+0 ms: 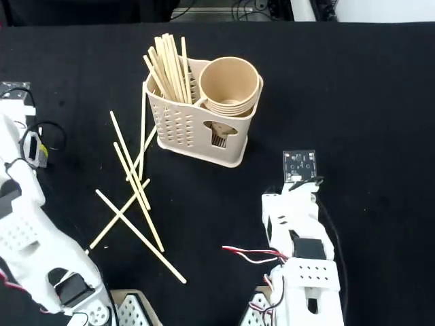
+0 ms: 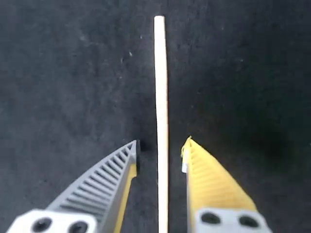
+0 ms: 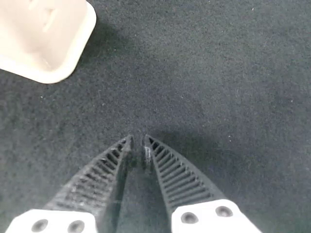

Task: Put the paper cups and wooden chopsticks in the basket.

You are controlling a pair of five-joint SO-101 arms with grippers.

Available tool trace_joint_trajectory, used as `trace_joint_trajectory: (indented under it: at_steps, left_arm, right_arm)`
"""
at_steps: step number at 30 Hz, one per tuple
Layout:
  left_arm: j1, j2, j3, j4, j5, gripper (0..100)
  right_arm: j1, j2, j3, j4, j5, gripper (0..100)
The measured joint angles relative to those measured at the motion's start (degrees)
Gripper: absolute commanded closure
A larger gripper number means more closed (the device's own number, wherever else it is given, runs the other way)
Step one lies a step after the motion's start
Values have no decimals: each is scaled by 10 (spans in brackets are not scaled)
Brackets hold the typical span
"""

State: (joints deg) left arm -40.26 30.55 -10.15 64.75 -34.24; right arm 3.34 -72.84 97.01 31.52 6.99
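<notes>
My left tool (image 2: 161, 144) points down at the tabletop (image 2: 73, 73), jaws apart on either side of one wooden chopstick (image 2: 160, 73) without gripping it. My right tool (image 3: 138, 141) hangs low, almost closed on nothing, near the basket (image 3: 48, 43), which holds the paper cups (image 1: 231, 85) and a bundle of chopsticks (image 1: 170, 64).

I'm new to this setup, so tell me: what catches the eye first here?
A beige basket at the table's far middle holds stacked paper cups and a bundle of chopsticks. Loose chopsticks lie crossed on the black cloth beside it, and the open left gripper straddles one chopstick.
</notes>
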Motion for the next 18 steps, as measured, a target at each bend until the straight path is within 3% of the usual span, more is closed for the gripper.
trace_joint_trajectory:
  at_steps: [3, 12, 18]
  left_arm:
    - [-3, 45, -44, 16, -1, 971]
    - [2, 72, -101, 113, 0, 972]
    - [-2, 7, -98, 176, 86, 972]
  right_arm:
    - [0, 0, 0, 0, 0, 957]
    - [0, 0, 0, 0, 0, 957]
    - [0, 0, 0, 0, 0, 957]
